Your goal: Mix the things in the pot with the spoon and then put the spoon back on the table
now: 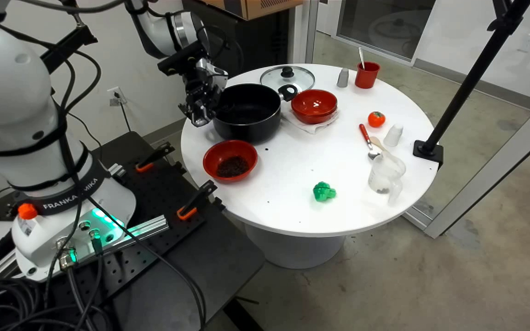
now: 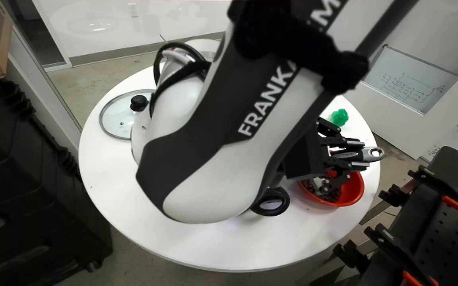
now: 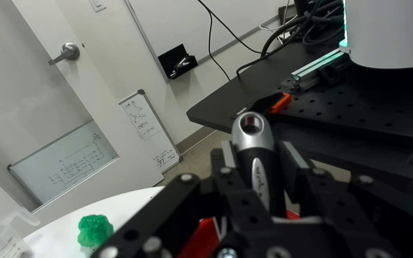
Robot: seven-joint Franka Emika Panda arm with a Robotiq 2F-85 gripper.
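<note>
Two fingers [image 3: 297, 156] clamped on spoon [image 3: 258, 161], its handle between them, silver end jutting out beyond

Pot [image 1: 252, 132] interior seemingly too dark to read.

In an exterior view, pot [image 1: 246, 131] sat on L side of table [image 1: 302, 156], lid [image 1: 299, 78] behind it, stacked bowls [image 1: 314, 105] just R on a cloth [image 1: 308, 125]. Bowl [image 1: 242, 151] w/ bits [image 1: 233, 168] in it lay in front of pot. Cup [image 1: 367, 77] w/ utensil [image 1: 361, 55] stood R rear. Tomato [image 1: 376, 119] was R of stacked bowls, meas. jug [image 1: 384, 174] in front of tomato, broccoli [image 1: 324, 191] L of jug, twd front edge. In wrist view, spoon [image 3: 258, 163] was in gripper [image 3: 259, 154].
</note>
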